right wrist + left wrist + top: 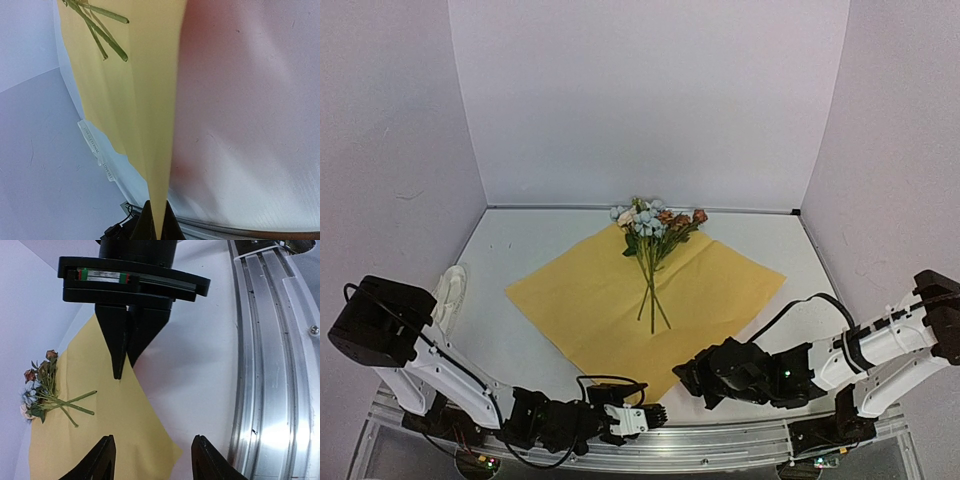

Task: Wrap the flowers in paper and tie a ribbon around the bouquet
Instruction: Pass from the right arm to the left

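Flowers (653, 232) are laid on the paper (620, 300), spread across the tabletop (520, 250). Its near edge is clamped by the right pincer (688, 377); the left pincer (656, 412) is held apart, seemingly empty.

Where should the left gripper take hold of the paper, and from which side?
Likely the near corner of the paper, coming in low from the front edge of the table. The sheet lies nearly flat, so only an edge or corner lets jaws slip around it; that corner sits ahead of the open left gripper, clear of the flowers.
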Tool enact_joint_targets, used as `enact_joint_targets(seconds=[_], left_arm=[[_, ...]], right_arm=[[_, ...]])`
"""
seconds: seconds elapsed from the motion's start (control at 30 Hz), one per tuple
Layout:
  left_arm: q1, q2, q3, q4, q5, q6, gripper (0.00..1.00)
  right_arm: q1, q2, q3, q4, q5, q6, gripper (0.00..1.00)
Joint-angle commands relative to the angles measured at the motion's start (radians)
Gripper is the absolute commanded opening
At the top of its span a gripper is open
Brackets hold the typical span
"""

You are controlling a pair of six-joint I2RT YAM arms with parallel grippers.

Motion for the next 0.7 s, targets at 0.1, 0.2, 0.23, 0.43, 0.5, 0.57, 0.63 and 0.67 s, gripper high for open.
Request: enact_joint_targets(seconds=[0.1, 0.2, 0.23, 0.43, 0.5, 0.57, 0.63, 0.67], left_arm=[[0.050, 0.032, 0.006, 0.136, 0.014, 0.040, 0.32], [0.057, 0.033, 0.021, 0.114, 0.044, 0.035, 0.14], [0.057, 0.033, 0.022, 0.113, 0.047, 0.035, 0.11], [0.064, 0.019, 0.036, 0.059, 0.085, 0.018, 0.00], [0.065, 0.004, 0.044, 0.018, 0.122, 0.001, 0.00], [0.066, -0.017, 0.052, -0.035, 0.151, -0.021, 0.00], [0.066, -0.035, 0.067, -0.095, 0.196, -0.048, 0.00], [0.066, -0.042, 0.075, -0.127, 0.216, -0.062, 0.00]], right_arm=[[0.013, -0.022, 0.028, -0.032, 0.013, 0.012, 0.00], [0.013, -0.026, 0.025, -0.035, 0.003, 0.001, 0.00], [0.013, -0.026, 0.022, -0.036, -0.002, 0.000, 0.02], [0.013, -0.062, -0.002, -0.042, -0.034, -0.054, 0.54], [0.013, -0.092, -0.012, -0.056, -0.057, -0.086, 0.66], [0.013, -0.132, -0.010, -0.133, -0.077, -0.128, 0.75], [0.013, -0.201, 0.000, -0.272, -0.094, -0.183, 0.83], [0.013, -0.243, 0.006, -0.344, -0.091, -0.218, 0.85]])
